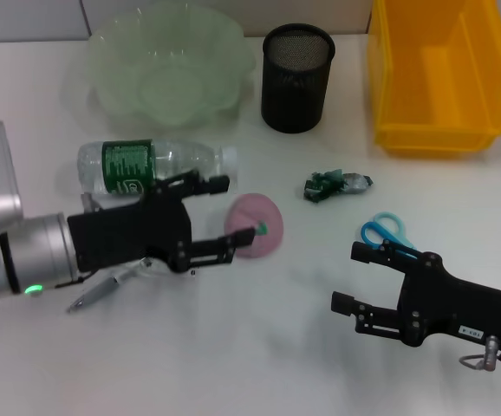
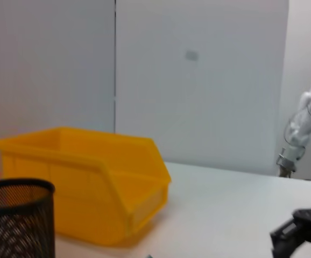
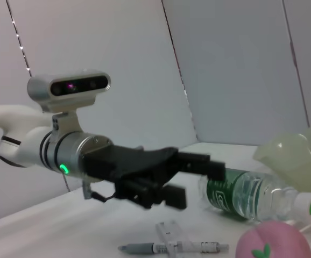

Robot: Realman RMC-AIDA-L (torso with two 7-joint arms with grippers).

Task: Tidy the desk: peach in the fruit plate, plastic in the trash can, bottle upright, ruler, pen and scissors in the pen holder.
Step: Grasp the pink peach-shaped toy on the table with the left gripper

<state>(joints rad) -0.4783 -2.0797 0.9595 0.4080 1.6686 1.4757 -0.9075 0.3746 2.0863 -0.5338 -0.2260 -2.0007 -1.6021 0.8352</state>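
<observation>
Silver left arm (image 1: 25, 251) — green light, black jaws.

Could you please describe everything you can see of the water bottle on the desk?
The water bottle is clear plastic with a dark green label around its middle and a white cap. It lies on its side on the white desk, not yet upright, with its cap end toward the pen holder. It sits just in front of the pale green fruit plate. The left hand, open, hovers beside it near the peach; whether it touches the bottle is unclear.
</observation>
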